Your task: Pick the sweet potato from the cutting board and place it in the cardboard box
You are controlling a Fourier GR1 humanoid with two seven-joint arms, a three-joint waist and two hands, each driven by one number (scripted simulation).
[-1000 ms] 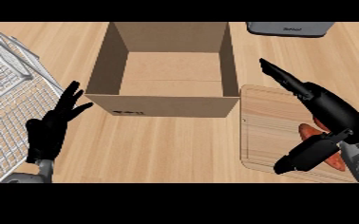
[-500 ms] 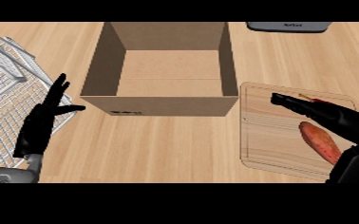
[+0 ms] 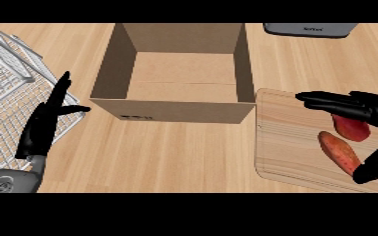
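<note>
Your sweet potato (image 3: 339, 152) lies on the cutting board (image 3: 286, 139), right of the cardboard box (image 3: 179, 75).
Your right hand (image 3: 347, 104) hovers over the board, fingers and thumb spread apart. Your left hand (image 3: 46, 121) rests open, left of the box.

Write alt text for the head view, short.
The right hand hovers open above a sweet potato on a cutting board, beside an open cardboard box. The left hand rests open by a wire rack.
</note>
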